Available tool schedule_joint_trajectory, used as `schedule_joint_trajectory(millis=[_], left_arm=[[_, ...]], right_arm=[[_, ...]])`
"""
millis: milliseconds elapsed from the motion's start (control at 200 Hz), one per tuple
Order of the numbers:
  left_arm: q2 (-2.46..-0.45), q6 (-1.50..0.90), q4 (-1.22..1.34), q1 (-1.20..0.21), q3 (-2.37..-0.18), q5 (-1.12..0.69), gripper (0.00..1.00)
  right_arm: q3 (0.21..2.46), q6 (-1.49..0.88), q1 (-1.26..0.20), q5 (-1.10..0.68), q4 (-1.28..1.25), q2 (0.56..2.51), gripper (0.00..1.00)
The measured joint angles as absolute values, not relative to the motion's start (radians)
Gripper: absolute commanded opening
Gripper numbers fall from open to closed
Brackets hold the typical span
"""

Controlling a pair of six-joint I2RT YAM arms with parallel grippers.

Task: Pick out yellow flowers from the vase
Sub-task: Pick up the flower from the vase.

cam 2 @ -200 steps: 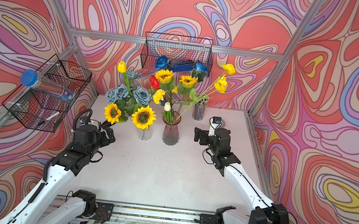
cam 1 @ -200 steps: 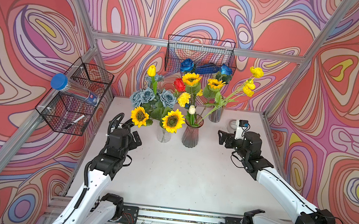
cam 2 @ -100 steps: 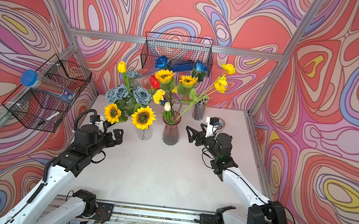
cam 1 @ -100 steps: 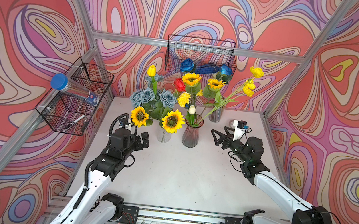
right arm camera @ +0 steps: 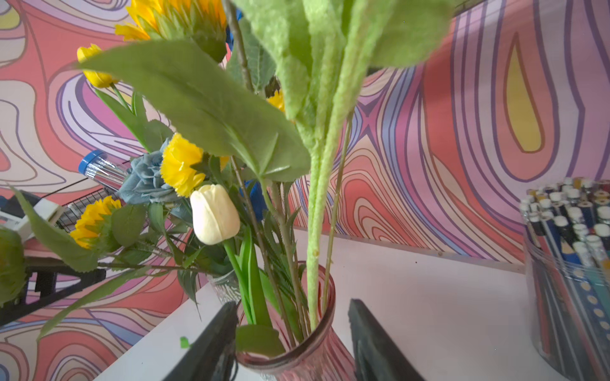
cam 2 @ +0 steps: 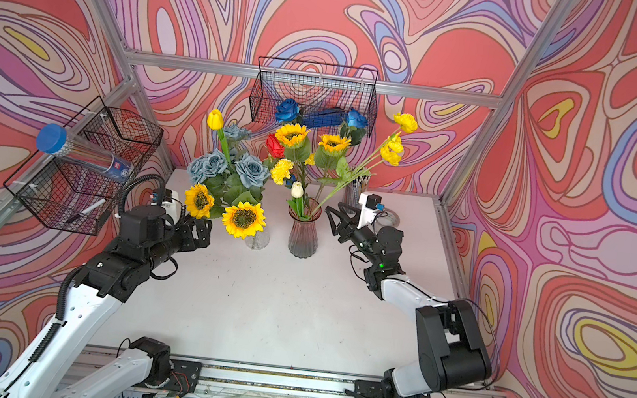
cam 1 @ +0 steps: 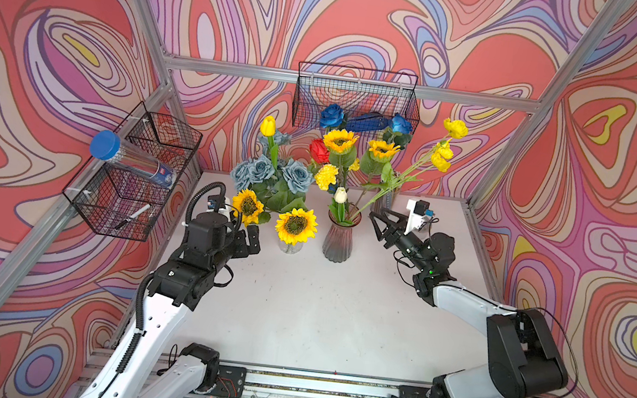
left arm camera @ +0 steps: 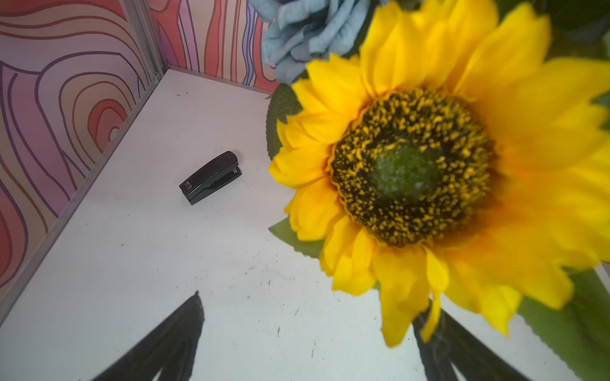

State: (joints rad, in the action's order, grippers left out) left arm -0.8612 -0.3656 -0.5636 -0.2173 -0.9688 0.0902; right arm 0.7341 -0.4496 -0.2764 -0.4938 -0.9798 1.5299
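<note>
Left fingers [left arm camera: 165,346] spread beside a sunflower [left arm camera: 409,165] — right fingers [right arm camera: 214,346] apart, flanking the pink vase [right arm camera: 313,358].

Top views overlook all; wrist cameras hug flowers [left arm camera: 409,165].

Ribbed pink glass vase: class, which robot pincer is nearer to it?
Right. The right pincer sits just beside the ribbed pink glass vase, aimed at its stems; the left pincer is farther, beyond the clear glass vase.

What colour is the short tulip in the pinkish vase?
The tulip is creamy white, clearest in the right wrist view.
</note>
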Motion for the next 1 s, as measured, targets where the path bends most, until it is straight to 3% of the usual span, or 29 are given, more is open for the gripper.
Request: schedule_joint_trajectory(millis=[586, 996], left_arm=[[-0.707, -0.243, -0.585, -0.217, -0.906, -0.113, 1.0], [-0.699, -0.244, -0.572, -0.217, -0.893, -0.157, 1.0]], right_arm=[[0.868, -0.504, -0.276, -0.487, -1.094, 1.711, 0.57], [0.952, -0.545, -0.276, -0.495, -1.136, 1.796, 0.42]])
